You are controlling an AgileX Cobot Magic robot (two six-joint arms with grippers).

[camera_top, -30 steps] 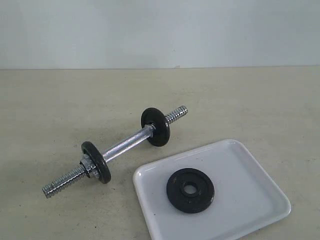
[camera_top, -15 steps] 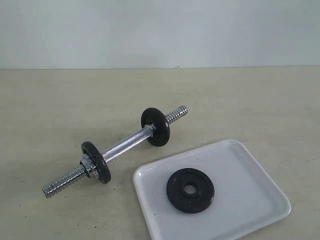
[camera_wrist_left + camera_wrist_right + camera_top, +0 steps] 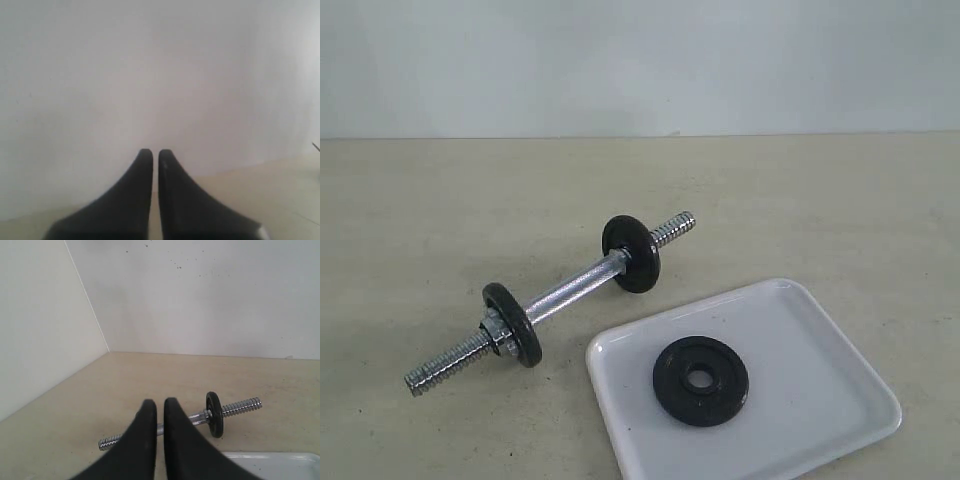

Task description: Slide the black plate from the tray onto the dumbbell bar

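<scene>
Two clenched, empty tools: our left tool (image 3: 155,152) faces only wall, while our right tool (image 3: 160,402) looks nearer. The black plate (image 3: 700,380) lies flat on the tray (image 3: 820,410) beneath-ahead, and the dumbbell bar (image 3: 575,288) runs crosswise beyond.

The exterior view looks down at a slant across the desk (image 3: 440,200) toward a wall (image 3: 640,60), fairly near, the dumbbell bar (image 3: 570,290) mid-frame and the tray (image 3: 820,400) cut by the lower edge. The left wrist view sits low behind the left claw (image 3: 155,152), facing blank wall and a strip of desk. The right wrist view looks almost level past the right claw (image 3: 160,402); it shares the bar and a tray corner with the exterior view
</scene>
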